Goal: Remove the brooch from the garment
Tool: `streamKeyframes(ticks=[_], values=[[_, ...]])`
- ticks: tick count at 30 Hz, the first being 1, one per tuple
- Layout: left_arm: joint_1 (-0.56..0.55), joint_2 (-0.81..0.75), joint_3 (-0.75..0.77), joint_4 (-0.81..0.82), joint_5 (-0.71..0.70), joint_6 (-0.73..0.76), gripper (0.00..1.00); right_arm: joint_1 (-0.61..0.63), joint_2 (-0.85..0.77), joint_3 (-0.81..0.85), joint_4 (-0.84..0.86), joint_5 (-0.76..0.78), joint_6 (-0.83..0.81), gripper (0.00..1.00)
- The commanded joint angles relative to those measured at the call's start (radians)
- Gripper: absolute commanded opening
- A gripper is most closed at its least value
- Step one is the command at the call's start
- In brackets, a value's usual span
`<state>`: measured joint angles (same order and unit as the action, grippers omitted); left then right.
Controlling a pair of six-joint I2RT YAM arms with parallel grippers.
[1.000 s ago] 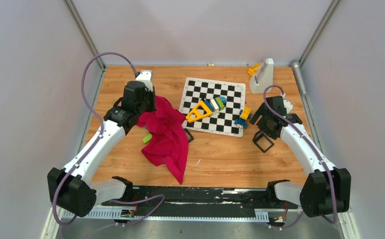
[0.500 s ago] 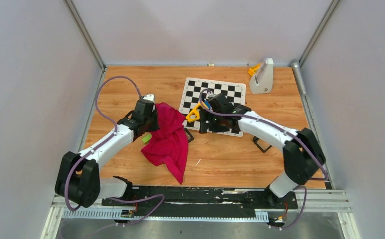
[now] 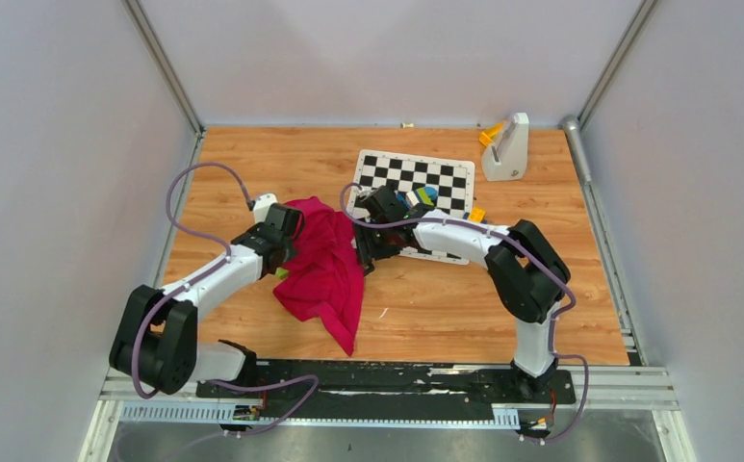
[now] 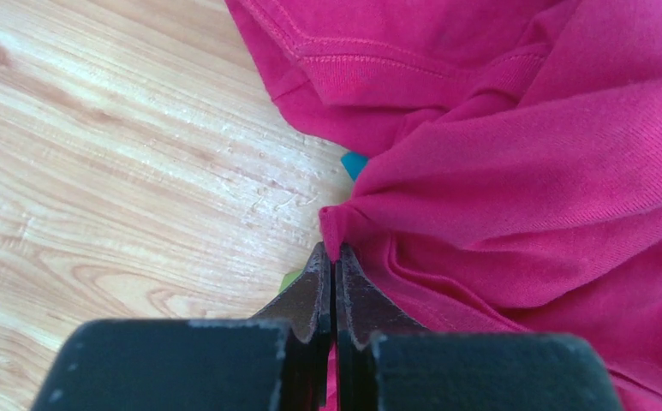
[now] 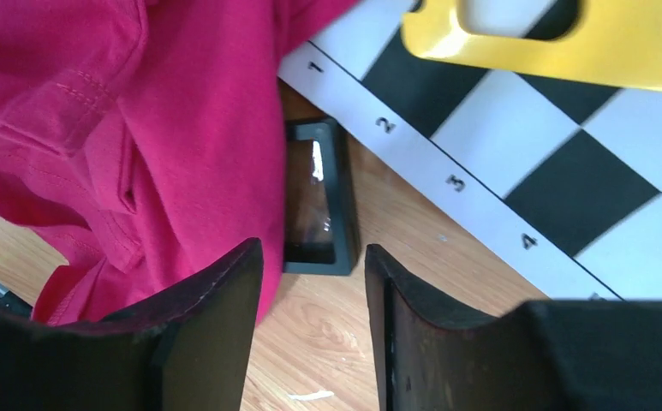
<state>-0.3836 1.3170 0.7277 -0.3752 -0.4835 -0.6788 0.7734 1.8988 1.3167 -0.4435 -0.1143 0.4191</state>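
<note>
Board (image 5: 498, 128) edge reads 1, 2, 3, 4. Left fingers (image 4: 317, 295) clench a garment (image 4: 524, 171) fold; right fingers (image 5: 220, 295), parted, hang over a frame (image 5: 346, 197), seemingly tucked under the garment's edge.

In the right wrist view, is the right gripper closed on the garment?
No, the fingers of the right gripper stand apart beside the garment, and only the garment's edge, a black frame and the table show between them.

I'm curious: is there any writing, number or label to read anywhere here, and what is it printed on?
"1": on the white border of the chequered board, in the right wrist view.
"2": same border, next along.
"3": same border.
"4": same border.
No writing shows on the garment. From the top view, nothing is large enough to read.
</note>
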Motion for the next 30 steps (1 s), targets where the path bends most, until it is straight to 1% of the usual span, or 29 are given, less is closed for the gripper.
streamKeyframes(ticks=[1,6,8,12,15,17,19,21,22,23,27,30], values=[[0.005,-0.013,-0.034,0.109,-0.013,0.023,0.0,0.026,0.043,0.076,0.048,0.03,-0.024,0.46],[0.005,-0.032,-0.037,0.106,-0.039,0.057,0.0,0.037,0.085,0.096,0.023,0.105,-0.012,0.36],[0.005,-0.044,-0.043,0.117,-0.033,0.07,0.0,0.039,0.091,0.094,0.019,0.13,-0.007,0.29],[0.006,-0.071,-0.06,0.148,0.0,0.081,0.0,0.041,0.093,0.091,0.005,0.191,0.003,0.3],[0.005,-0.095,-0.072,0.161,0.008,0.092,0.0,0.041,0.089,0.081,0.002,0.197,-0.004,0.31],[0.005,-0.107,-0.08,0.171,0.011,0.095,0.0,0.041,0.092,0.081,0.002,0.185,-0.009,0.3],[0.005,-0.117,-0.086,0.179,0.012,0.096,0.0,0.041,0.095,0.079,-0.002,0.182,-0.006,0.22],[0.005,-0.126,-0.091,0.183,0.012,0.096,0.0,0.041,0.087,0.073,-0.01,0.186,0.001,0.1],[0.005,-0.128,-0.095,0.187,0.012,0.096,0.0,0.041,0.076,0.065,-0.014,0.187,0.005,0.04],[0.005,-0.132,-0.097,0.189,0.012,0.096,0.0,0.041,0.06,0.051,-0.016,0.193,0.009,0.0],[0.005,-0.141,-0.106,0.204,0.026,0.103,0.0,0.035,-0.05,-0.067,-0.023,0.229,0.038,0.0],[0.005,-0.145,-0.109,0.212,0.042,0.109,0.0,0.011,-0.178,-0.209,-0.041,0.255,0.084,0.0]])
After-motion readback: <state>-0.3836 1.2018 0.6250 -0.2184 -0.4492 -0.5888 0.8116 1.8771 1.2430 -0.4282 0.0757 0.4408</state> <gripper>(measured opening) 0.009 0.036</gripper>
